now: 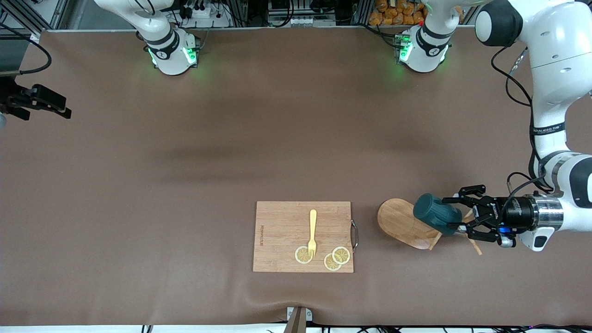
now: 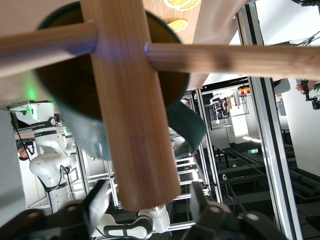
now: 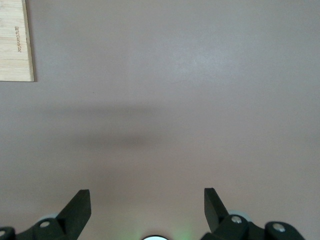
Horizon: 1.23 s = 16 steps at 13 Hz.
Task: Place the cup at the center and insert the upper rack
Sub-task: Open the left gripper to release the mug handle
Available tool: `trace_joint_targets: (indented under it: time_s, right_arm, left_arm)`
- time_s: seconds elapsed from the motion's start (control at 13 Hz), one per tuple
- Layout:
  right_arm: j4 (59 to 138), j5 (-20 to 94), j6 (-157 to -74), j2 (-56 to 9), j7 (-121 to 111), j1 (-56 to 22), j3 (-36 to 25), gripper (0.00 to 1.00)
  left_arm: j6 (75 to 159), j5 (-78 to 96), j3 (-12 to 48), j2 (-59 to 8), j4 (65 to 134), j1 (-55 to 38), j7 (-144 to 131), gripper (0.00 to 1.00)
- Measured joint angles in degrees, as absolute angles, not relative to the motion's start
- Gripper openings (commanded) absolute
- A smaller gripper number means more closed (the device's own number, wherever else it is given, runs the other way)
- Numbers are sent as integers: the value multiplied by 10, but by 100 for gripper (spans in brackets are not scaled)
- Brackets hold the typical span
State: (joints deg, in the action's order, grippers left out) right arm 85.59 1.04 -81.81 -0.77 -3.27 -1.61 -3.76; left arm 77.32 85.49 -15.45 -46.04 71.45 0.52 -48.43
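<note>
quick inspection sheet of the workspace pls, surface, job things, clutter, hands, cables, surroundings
surface: brown table, bare across the middle
job things: cup hangs on the rack, toward the left arm's end of the table; rack post runs across the cup's mouth
clutter: cutting board with a fork and three lemon slices on it
hands: left hand at the rack, fingers open beside the cup; right hand open over bare table, arm waiting
cables: black cable along the left arm
surroundings: metal frames and equipment past the table edge by the bases
</note>
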Motion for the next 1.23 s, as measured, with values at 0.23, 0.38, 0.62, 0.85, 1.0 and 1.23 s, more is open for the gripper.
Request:
trace_joint_targets:
  time_s: [0.23, 0.38, 0.62, 0.85, 1.0, 1.23]
  right_arm:
    - [856, 10, -818, -8, -33, -16, -37, 100]
    - [856, 10, -818, -8, -33, -16, -37, 100]
    - [856, 10, -818, -8, -34, -16, -37, 100]
    - [856, 10, -818, -8, -35, -16, -36, 100]
    - [856, 10, -819, -8, -36, -16, -36, 100]
    - [856, 10, -820, -8, -36, -16, -36, 100]
  left_arm:
    - [764, 857, -153, -460, 712, 12, -484, 100]
    - [761, 857, -143, -460, 710, 22, -484, 100]
    - [756, 859, -132, -452, 701, 33, -494, 100]
    - [755, 856, -133, -408, 691, 33, -515, 100]
    - [754, 821, -135, -366, 690, 33, -520, 100]
    - [754, 743, -135, -312, 690, 33, -513, 100]
